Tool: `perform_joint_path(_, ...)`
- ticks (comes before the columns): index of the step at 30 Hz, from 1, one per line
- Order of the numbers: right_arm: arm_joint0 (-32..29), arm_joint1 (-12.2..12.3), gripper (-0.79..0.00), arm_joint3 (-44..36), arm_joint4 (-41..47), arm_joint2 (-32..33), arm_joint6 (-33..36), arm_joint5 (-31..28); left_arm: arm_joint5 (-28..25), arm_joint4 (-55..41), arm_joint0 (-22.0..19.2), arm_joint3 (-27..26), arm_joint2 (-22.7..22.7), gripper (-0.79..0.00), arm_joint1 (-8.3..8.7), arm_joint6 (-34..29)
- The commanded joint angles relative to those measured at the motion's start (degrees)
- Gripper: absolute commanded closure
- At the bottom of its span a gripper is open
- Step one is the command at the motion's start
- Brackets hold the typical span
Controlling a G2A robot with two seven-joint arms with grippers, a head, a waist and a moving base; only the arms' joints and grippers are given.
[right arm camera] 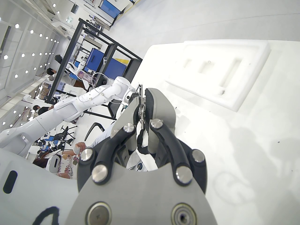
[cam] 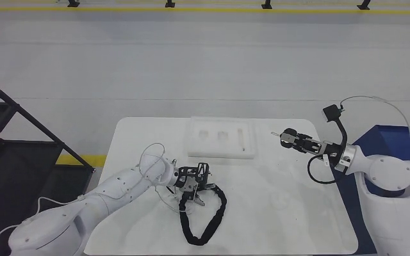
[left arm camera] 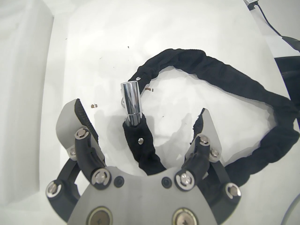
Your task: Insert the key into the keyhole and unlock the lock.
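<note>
Left fingers [left arm camera: 70,120] spread around the lock [left arm camera: 132,99]; right fingers [right arm camera: 161,108] pinch the key [cam: 275,134], mostly hidden between them.

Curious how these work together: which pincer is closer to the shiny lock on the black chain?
Left. The left pincer sits open right at the lock; the right pincer is far across the table, shut on the key.

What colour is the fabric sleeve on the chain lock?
The sleeve is black; clearest in the left wrist view.
</note>
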Motion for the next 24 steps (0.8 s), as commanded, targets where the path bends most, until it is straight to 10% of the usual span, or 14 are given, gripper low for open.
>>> perform_joint_path(1,0.0,0.0,0.0,0.0,0.0,0.0,0.0,0.0,-0.1,0.6,0.2,1.0,0.0,-0.785,-0.69,1.5)
perform_joint_path(8,0.0,0.0,0.0,0.0,0.0,0.0,0.0,0.0,0.3,4.3,0.4,4.3,0.0,-0.733,-2.57,6.2)
perform_joint_path(10,0.0,0.0,0.0,0.0,0.0,0.0,0.0,0.0,0.1,4.9,0.4,5.1,-0.1,-0.36,-3.0,7.1)
perform_joint_path(13,0.0,0.0,0.0,0.0,0.0,0.0,0.0,0.0,0.1,5.8,0.4,6.3,-0.3,0.0,-3.62,8.0)
perform_joint_path(24,0.0,0.0,0.0,0.0,0.0,0.0,0.0,0.0,0.7,8.5,0.6,8.2,-1.6,0.0,-4.57,10.7)
